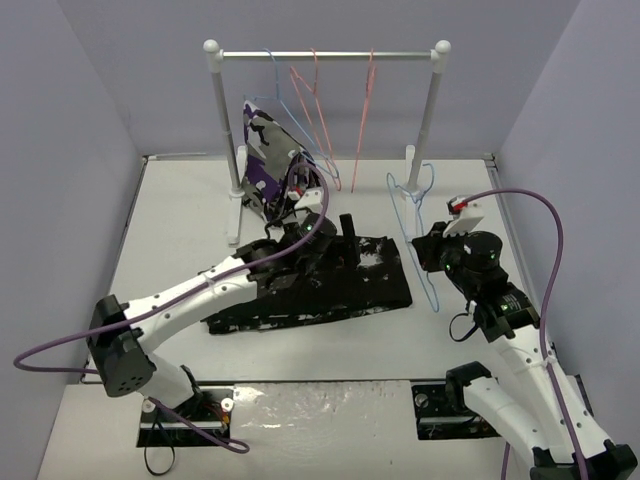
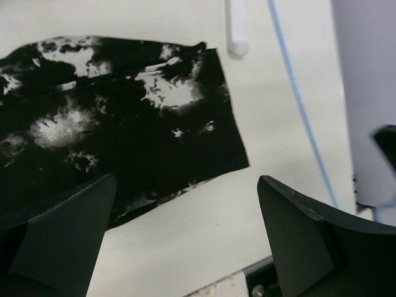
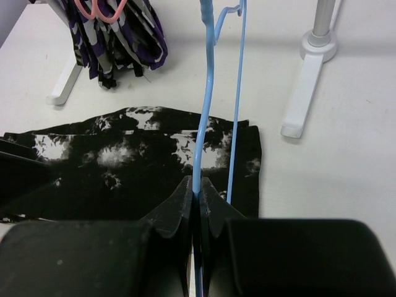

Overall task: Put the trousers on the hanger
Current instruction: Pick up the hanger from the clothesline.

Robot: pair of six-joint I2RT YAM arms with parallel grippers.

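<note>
The black trousers [image 1: 310,285] with white splotches lie folded flat on the table, also seen in the left wrist view [image 2: 124,124] and the right wrist view [image 3: 142,167]. My left gripper [image 1: 338,240] hovers over their right end, jaws wide open with nothing between them [image 2: 187,179]. My right gripper [image 1: 432,252] is shut on the wire of the light-blue hanger [image 1: 409,243], held upright just right of the trousers. The wire [image 3: 203,117] rises from between the shut fingertips [image 3: 198,182]. The same blue wire [image 2: 301,108] crosses the left wrist view.
A garment rack [image 1: 325,55] stands at the back on white posts, one foot [image 3: 303,93] near the hanger. Pink-red hangers [image 1: 320,110] and a purple patterned garment [image 1: 265,165] hang on it. Grey walls close in both sides.
</note>
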